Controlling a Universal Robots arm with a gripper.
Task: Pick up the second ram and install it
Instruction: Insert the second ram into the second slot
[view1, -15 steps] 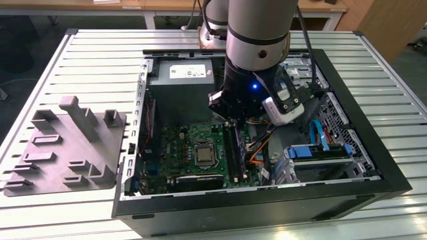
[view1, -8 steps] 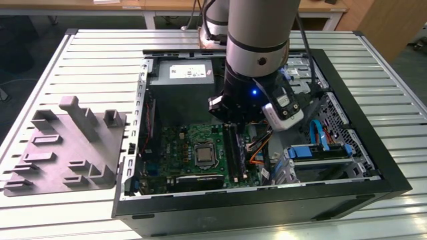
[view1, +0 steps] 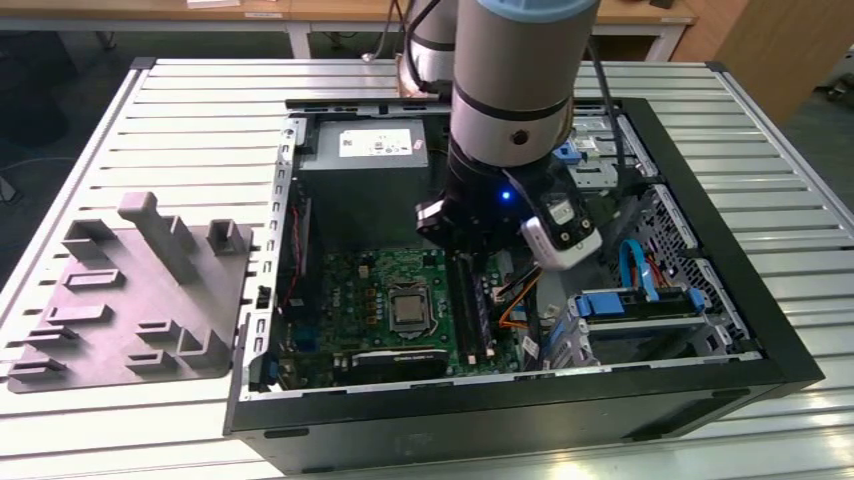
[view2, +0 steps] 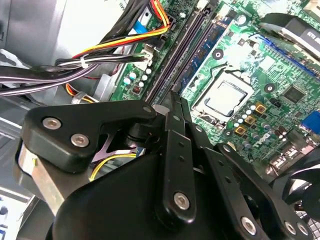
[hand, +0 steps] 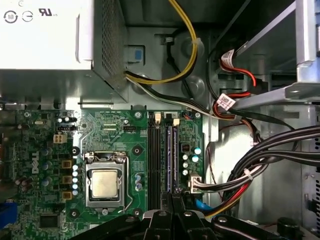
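My gripper (view2: 174, 96) is shut, its two black fingers pressed flat together with nothing showing between them. It hangs low inside the open computer case (view1: 747, 300), over the memory slots (view1: 470, 305). A bluish ram stick (hand: 169, 155) with dark chips stands upright in one slot, beside the black slot rails (hand: 154, 160). In the first wrist view the gripper (hand: 172, 194) sits right at the near end of that stick (view2: 206, 50), in line with it. Whether they touch, and whether this is the second ram, I cannot tell.
The processor socket (hand: 105, 182) lies beside the slots. Bundled black, red and yellow cables (hand: 260, 160) run on the other side, near the drive cage (view1: 641, 300). The grey power-supply box (view1: 363, 150) fills the case's far end. A grey fixture (view1: 134, 290) lies outside the case, at the exterior view's left.
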